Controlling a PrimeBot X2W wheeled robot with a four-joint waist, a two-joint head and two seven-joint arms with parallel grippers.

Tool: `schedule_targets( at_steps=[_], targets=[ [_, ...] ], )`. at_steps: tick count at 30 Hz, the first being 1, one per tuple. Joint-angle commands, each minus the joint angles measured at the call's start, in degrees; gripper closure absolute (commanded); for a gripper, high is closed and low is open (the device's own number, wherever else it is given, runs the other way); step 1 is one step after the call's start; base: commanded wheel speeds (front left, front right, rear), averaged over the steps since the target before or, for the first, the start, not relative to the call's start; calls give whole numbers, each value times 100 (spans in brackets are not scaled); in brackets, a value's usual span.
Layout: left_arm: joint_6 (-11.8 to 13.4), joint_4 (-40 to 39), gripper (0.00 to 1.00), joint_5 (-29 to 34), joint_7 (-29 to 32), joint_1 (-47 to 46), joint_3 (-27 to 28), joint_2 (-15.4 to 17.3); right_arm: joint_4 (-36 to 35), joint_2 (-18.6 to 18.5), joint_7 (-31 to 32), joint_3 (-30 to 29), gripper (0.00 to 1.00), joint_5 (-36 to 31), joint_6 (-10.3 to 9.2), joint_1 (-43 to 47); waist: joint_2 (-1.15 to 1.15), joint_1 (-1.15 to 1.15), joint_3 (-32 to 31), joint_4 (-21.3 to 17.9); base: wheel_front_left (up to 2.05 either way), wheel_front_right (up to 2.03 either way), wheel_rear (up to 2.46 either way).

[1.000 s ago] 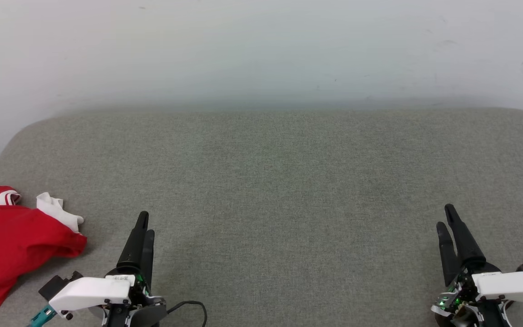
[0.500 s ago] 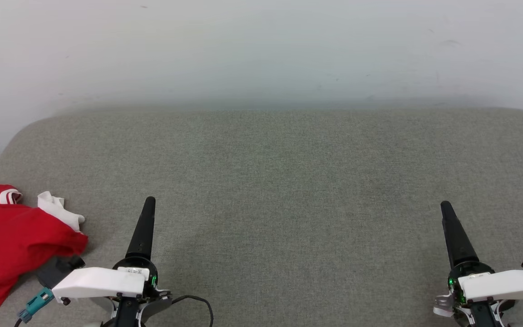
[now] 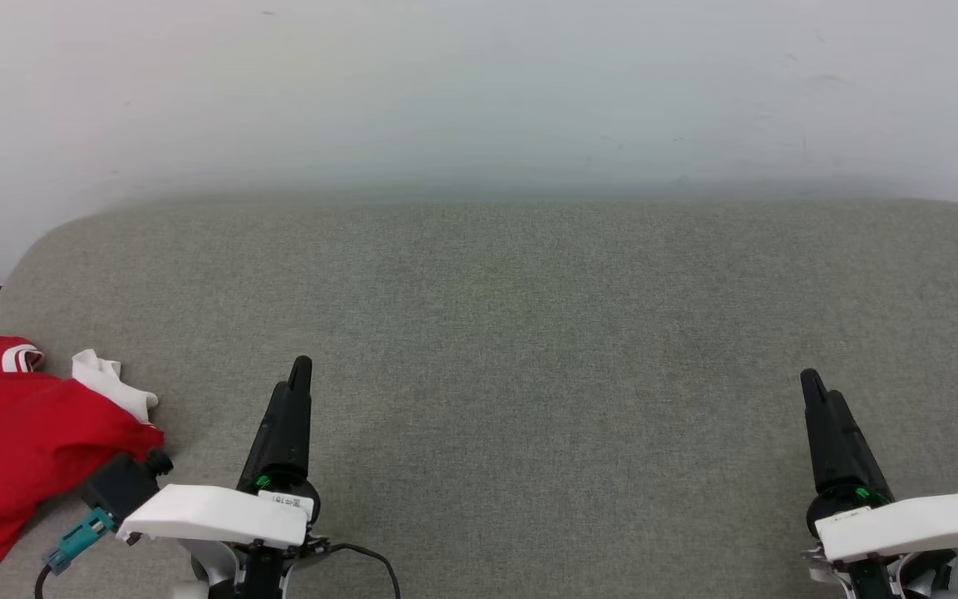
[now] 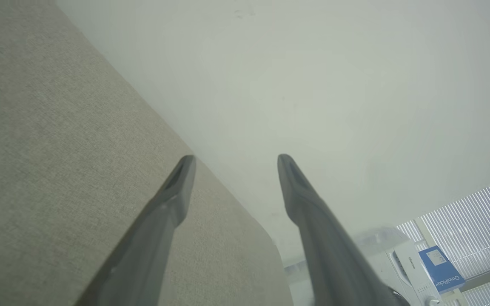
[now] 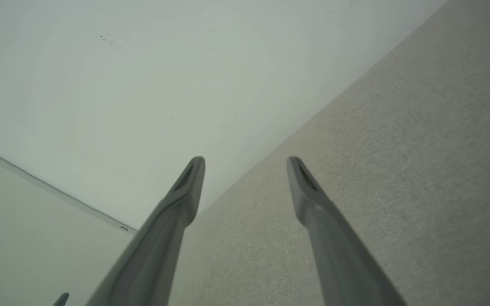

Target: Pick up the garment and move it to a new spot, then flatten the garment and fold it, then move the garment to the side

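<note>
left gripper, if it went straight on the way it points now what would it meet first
The way looks free: the left gripper points away over the grey cushion toward the white wall, probably the first thing it would meet, though depth is unclear. The garment lies off to its left.

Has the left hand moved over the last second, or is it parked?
Yes. The left hand has shifted toward the robot's right in the head view, widening its gap from the garment, which has stayed put.
</note>
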Motion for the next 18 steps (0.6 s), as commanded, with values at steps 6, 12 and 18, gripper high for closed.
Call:
schedule_targets(
  at_steps=[6, 12, 18],
  targets=[
    [1, -132, 0, 766, -160, -11, -69, 9, -270, 13, -65, -68, 0, -1001, 0, 9, 0, 0, 8, 10, 0, 0, 0],
    [0, -141, 0, 1375, -260, 14, -71, 38, -439, 14, -39, -67, 0, -1628, 0, 59, 0, 0, 12, 16, 0, 0, 0],
    [0, -88, 0, 1935, -360, 44, -13, 72, -587, 16, 53, -42, 0, -2112, 0, 95, 0, 0, 15, 25, 0, 0, 0]
  ],
)
